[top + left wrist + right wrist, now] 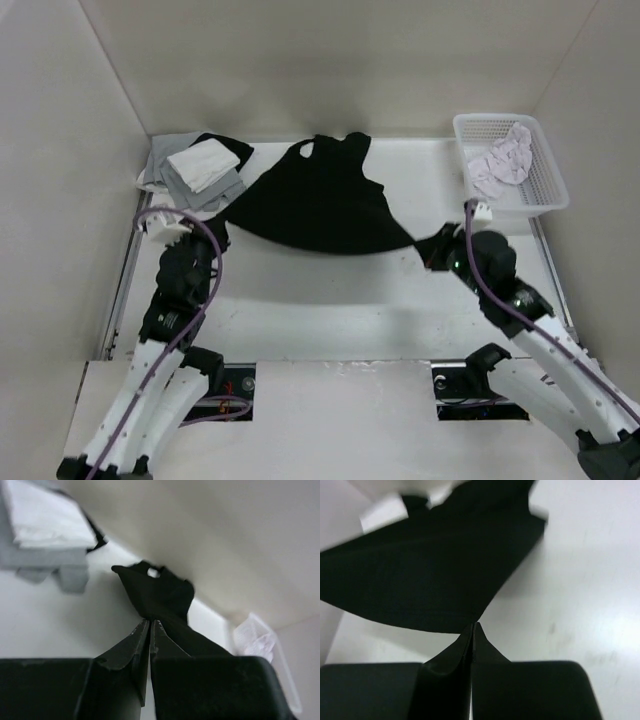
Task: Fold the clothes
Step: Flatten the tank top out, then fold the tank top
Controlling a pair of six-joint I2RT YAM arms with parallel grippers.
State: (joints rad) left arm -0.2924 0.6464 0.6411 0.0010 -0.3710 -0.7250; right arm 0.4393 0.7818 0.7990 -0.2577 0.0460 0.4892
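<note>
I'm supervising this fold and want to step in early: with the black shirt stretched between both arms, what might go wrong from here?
1. The left tool and right tool each pinch only a small corner of the black T-shirt; the fabric may slip out under tension.
2. The shirt's left side sits close to the pile of grey and white garments; a sweep that way might drag the pile along.

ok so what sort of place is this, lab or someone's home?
Likely a lab test cell: plain panels box in the white table, left arm and right arm sit at its near edge, laundry staged in a basket and a pile.
</note>
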